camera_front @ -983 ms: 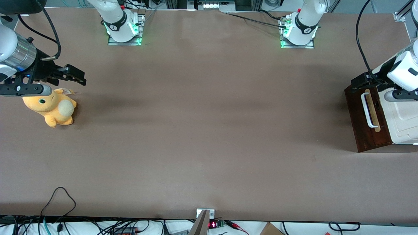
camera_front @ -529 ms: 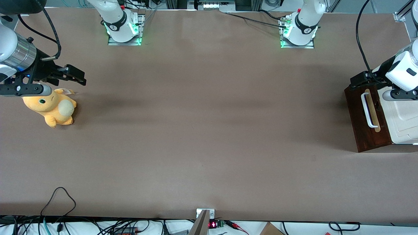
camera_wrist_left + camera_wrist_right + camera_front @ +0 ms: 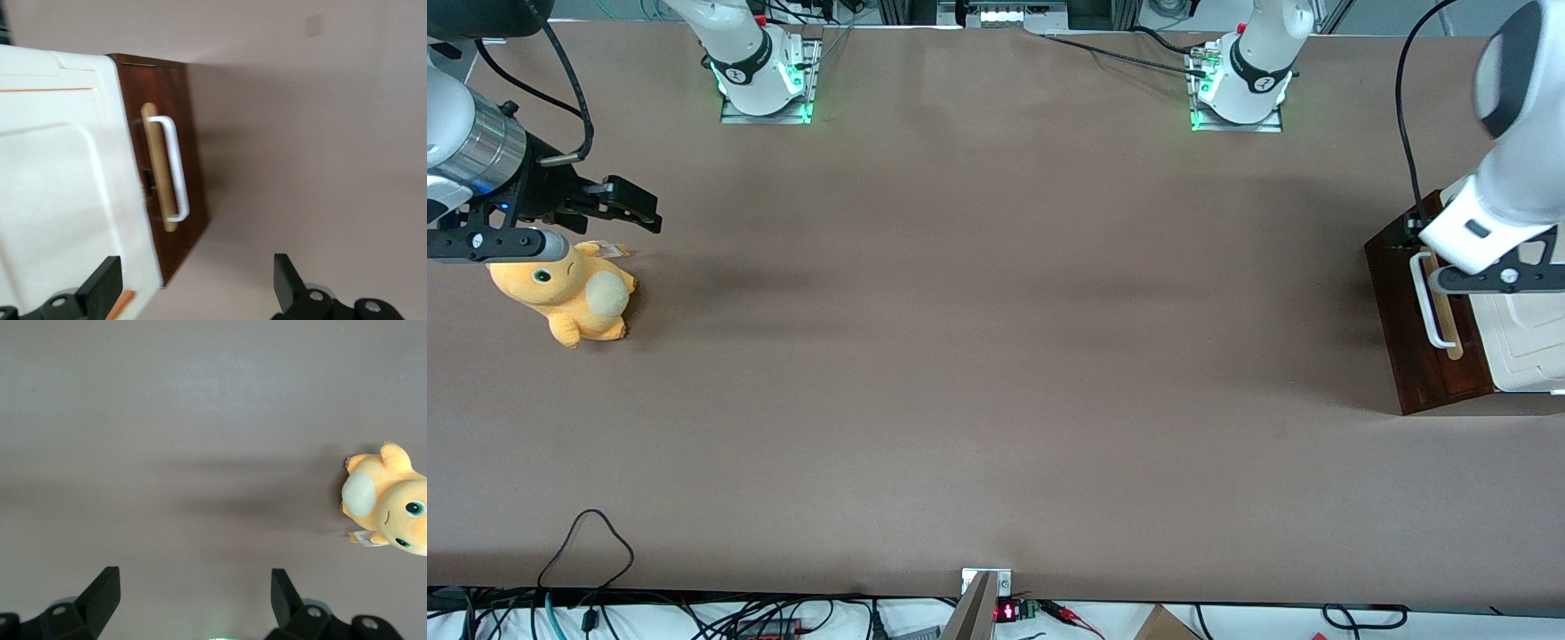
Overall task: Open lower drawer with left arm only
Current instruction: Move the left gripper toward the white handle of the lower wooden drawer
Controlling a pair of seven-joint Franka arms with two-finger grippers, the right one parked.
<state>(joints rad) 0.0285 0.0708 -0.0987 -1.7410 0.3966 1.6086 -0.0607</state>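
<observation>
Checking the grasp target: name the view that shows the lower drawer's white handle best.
Left wrist view: the whole white handle shows unobstructed, the open gripper above it. Front view: it shows whole, just clear of the left arm. Right wrist view: none.

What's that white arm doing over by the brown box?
The left arm is hovering over a small cabinet at its end of the table, going for the lower drawer, the dark brown one with the white handle. Its gripper is open, fingers spread, above the cabinet and not touching the handle. The drawer looks shut. A yellow plush toy lies toward the parked arm's end, untouched.
</observation>
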